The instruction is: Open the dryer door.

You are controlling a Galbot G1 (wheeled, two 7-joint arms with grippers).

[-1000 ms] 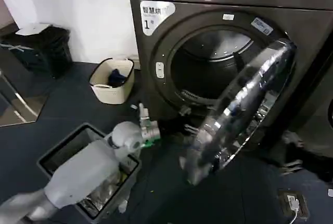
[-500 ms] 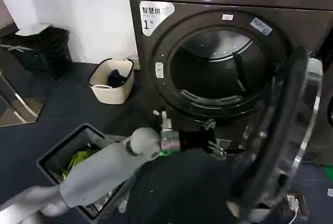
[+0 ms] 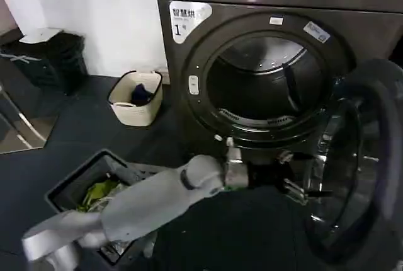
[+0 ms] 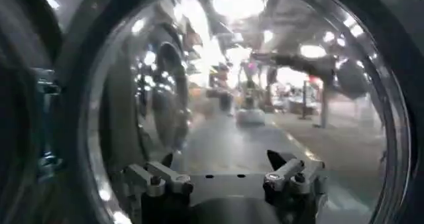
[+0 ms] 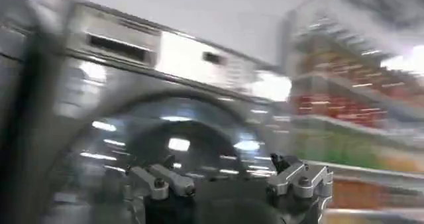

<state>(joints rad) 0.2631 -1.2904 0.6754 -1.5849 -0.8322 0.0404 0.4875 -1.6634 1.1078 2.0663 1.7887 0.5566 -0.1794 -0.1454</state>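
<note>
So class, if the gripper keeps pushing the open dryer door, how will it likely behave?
The dryer door will probably swing on its hinge rather than flex: the thick rim and glass look stiff. It seems heavy for its size, so may coast once moving. The left gripper, fingers spread, could slip on the shiny rim.

Door point(image 3: 362, 170): chrome ring, dark glass, black inner side; dryer point(image 3: 252, 63): dark grey; basket point(image 3: 135, 98): cream; my left arm point(image 3: 157, 198): light grey; floor point(image 3: 82, 126): dark blue
</note>
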